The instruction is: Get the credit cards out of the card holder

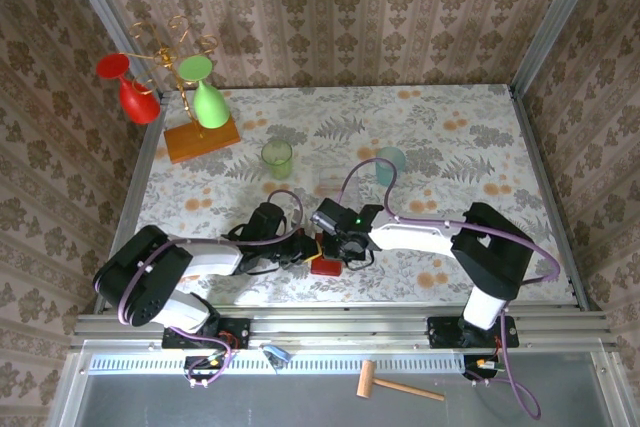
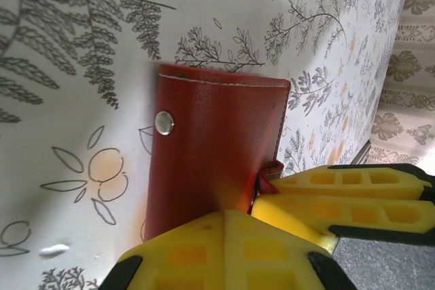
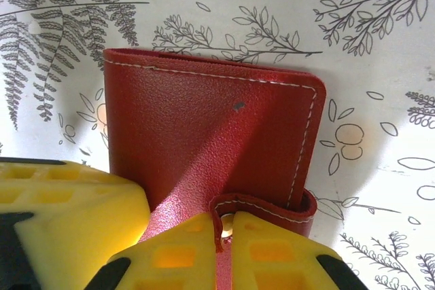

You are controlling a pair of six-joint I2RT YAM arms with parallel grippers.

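The card holder (image 1: 326, 267) is a flat red wallet lying folded shut on the table, between the two arms. The credit cards are hidden inside it. My left gripper (image 1: 303, 252) is shut, and its closed tips (image 2: 225, 216) rest on the near face of the card holder (image 2: 217, 134). My right gripper (image 3: 224, 227) is shut on the wallet's small red tab (image 3: 272, 205), which curls up between its fingers. Seen from the left wrist, the right fingers (image 2: 333, 198) hold that tab (image 2: 272, 170) at the wallet's corner. A metal snap stud (image 2: 164, 122) shows on the wallet.
At the back left, a wire rack on an orange wooden base (image 1: 202, 139) carries a red glass (image 1: 135, 97) and a green glass (image 1: 207, 97). A green cup (image 1: 277, 158) and a teal cup (image 1: 391, 164) stand mid-table. A wooden mallet (image 1: 398, 385) lies below the front rail.
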